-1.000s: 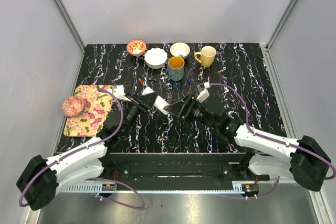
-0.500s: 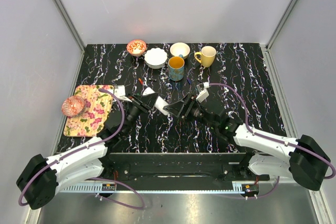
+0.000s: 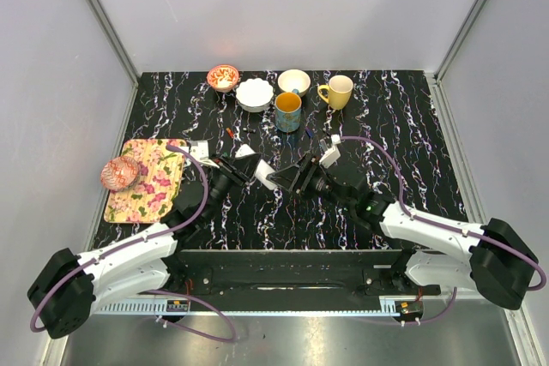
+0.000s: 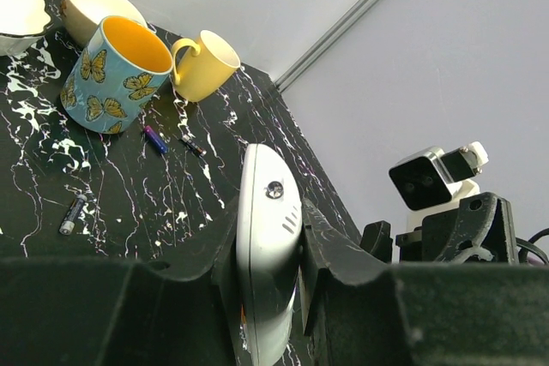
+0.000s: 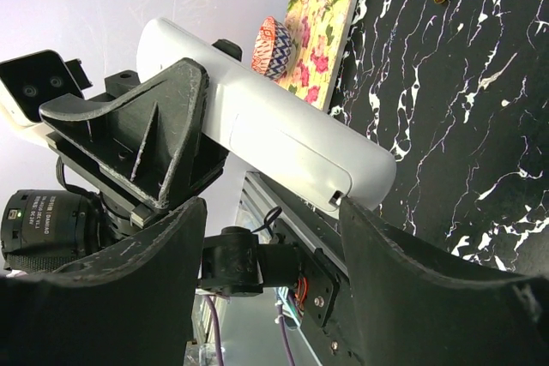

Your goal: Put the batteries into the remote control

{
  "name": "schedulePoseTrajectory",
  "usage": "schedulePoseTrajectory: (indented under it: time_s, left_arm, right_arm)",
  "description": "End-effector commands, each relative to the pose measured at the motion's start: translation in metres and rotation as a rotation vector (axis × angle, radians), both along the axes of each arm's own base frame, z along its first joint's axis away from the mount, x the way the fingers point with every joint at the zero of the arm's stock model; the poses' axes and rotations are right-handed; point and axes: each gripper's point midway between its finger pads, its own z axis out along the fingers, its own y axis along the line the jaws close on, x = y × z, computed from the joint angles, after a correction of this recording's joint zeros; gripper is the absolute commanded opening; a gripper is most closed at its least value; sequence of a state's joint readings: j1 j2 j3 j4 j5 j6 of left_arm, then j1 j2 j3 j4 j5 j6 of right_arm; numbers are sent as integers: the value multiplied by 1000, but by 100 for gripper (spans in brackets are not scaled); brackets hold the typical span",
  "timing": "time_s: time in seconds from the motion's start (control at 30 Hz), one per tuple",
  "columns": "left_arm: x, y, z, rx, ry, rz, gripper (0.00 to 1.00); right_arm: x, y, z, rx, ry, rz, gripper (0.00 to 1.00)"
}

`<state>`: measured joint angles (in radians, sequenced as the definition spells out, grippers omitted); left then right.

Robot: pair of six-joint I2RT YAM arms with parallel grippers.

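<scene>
Remote control (image 4: 264, 237) pinched in left jaws; right wrist view shows right jaws spread

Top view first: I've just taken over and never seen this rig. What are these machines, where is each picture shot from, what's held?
Two robot arms are bolted at the table's near edge. The top view looks down from above and behind them; each other picture comes from a wrist camera. The left gripper is shut on the white remote control. The right gripper is open, facing the remote's free end, holding nothing. On the black marbled table stand a butterfly mug, a yellow mug, bowls and a floral tray; loose batteries lie nearby.
</scene>
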<state>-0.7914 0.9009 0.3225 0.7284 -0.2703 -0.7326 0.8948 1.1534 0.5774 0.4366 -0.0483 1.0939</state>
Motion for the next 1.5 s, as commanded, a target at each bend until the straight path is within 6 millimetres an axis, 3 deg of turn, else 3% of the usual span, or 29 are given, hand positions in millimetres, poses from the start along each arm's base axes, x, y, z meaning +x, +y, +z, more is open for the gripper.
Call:
schedulePoseTrajectory:
  time_s: [0.0,0.13,0.37,1.1,1.3,1.47]
  left_arm:
    - [-7,-8,26,-68,-61,-42,0]
    - [-6,-10,22,-62,-50,-39,0]
    - [-3,-15,8,-17,-28,-22,0]
    - [1,-12,8,26,-33,32,0]
    - [-5,-15,15,-68,-37,-1,0]
    - [-6,-19,14,-119,-52,-34,0]
  right_arm:
    - [7,3,24,59,-55,-4,66]
    - [8,-3,11,40,-36,-19,52]
    - [7,-7,7,34,-38,-22,47]
    - [3,-15,8,18,-51,-21,46]
    - [-1,-17,-8,20,-1,-12,60]
    - [-5,-20,-16,33,25,-14,60]
